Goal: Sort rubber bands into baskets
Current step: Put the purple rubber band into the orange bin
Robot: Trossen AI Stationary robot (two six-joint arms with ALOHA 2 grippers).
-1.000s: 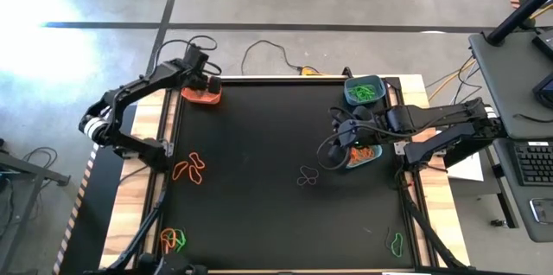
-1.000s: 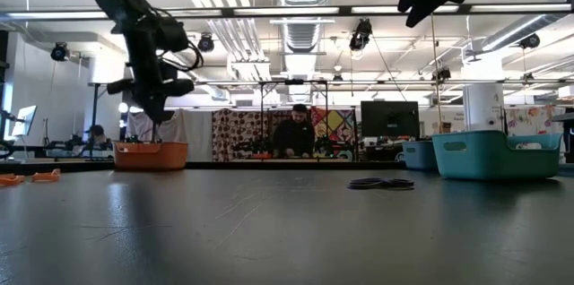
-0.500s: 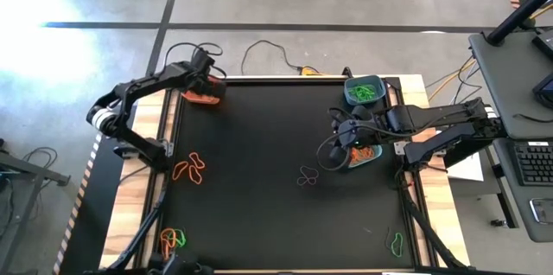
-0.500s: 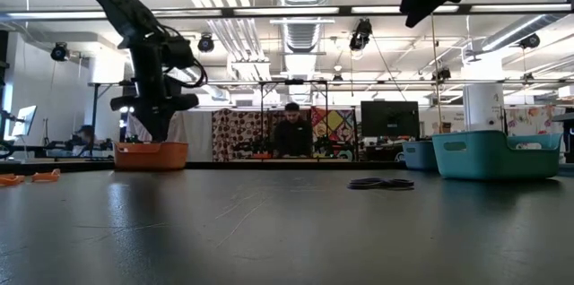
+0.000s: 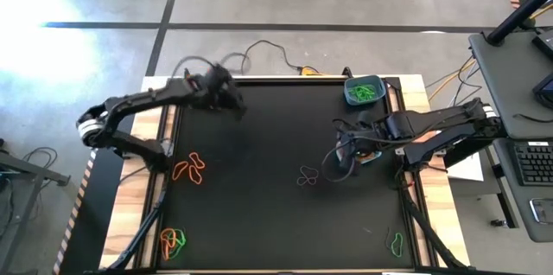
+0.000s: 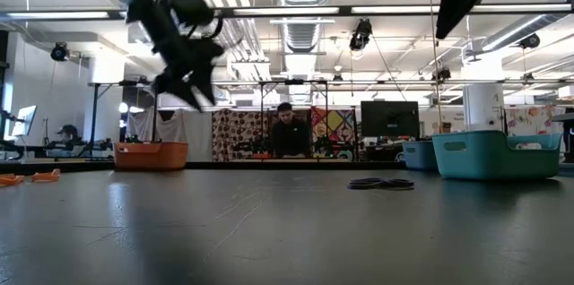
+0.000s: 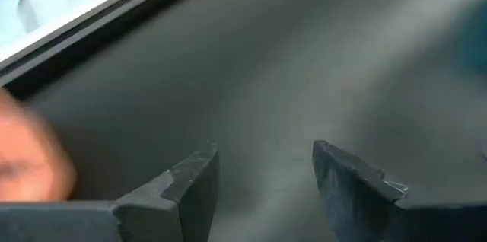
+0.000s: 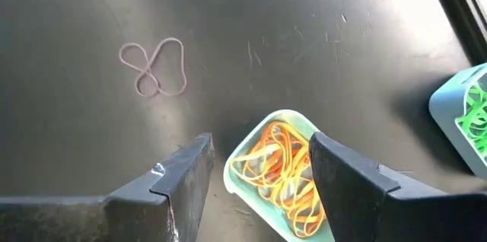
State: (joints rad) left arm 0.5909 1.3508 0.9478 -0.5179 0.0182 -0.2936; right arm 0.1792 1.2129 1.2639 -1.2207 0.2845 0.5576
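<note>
My left gripper (image 5: 232, 100) hangs open and empty above the table's far left part, just right of the orange basket (image 6: 151, 155). My right gripper (image 5: 350, 148) is open above a pale blue basket (image 8: 283, 115) that holds orange rubber bands (image 8: 281, 170). Its fingers touch nothing. A teal basket (image 5: 363, 91) with green bands stands at the far right. A dark band (image 5: 307, 175) lies looped on the mat near the middle. Orange bands (image 5: 188, 169) lie at the left. An orange-and-green bunch (image 5: 173, 240) lies at the near left, and a green band (image 5: 396, 242) at the near right.
The black mat (image 5: 276, 214) is bare between the scattered bands. Wooden strips and the arm bases (image 5: 143, 150) flank it on both sides. Beyond the far edge a person (image 6: 289, 137) sits in the room behind, seen in the low view.
My left gripper has opened over the orange basket. It has then risen, tipped and swung toward the table's right, clear of the basket. My right gripper has shifted slightly and stays open above the pale blue basket.
</note>
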